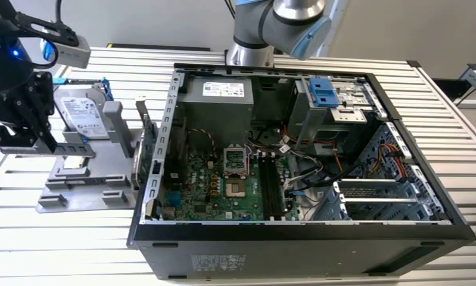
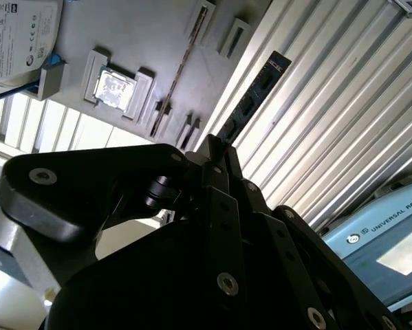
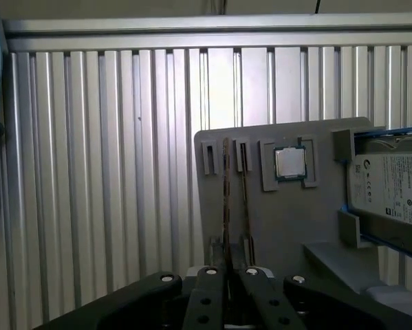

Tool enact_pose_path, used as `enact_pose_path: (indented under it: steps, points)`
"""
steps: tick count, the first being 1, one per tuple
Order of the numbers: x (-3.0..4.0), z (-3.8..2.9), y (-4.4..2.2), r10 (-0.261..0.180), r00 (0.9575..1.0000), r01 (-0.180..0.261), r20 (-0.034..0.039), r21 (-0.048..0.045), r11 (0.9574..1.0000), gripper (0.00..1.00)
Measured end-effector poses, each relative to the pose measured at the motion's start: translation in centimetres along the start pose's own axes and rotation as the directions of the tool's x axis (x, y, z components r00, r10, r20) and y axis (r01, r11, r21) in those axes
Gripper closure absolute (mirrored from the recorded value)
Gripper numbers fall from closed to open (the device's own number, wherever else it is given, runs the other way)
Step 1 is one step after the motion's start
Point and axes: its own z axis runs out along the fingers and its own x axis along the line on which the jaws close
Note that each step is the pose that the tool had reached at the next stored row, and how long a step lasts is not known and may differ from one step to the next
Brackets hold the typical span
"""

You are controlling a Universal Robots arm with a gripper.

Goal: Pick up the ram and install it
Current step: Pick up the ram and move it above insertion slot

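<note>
GRIPPER (image 3: 226, 275): I am clamping it on the ram (image 2: 250, 101), edge-on to match slot orientation | LOCATION: hovering over grey fixture tray (image 3: 288, 223), toward the exterior view's left of open PC case (image 1: 301, 253) | TARGET: memory slots (image 1: 273, 185) lying vacant.

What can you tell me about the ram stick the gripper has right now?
The ram is a long, thin, dark circuit-board stick with a row of black chips on its face and a pale marking near one end. It is pinched near its middle in the gripper, the rest sticking out on both sides. It hangs over the gray parts holder, outside the computer case; whether it touches the holder is unclear.
</note>
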Motion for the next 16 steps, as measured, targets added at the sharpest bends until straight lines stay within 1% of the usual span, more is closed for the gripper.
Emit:
enact_pose_path:
  steps: [16]
  points:
    - [-0.02,-1.43,0.03,0.0,1.0,0.0,0.0,0.0,1.0,1.0]
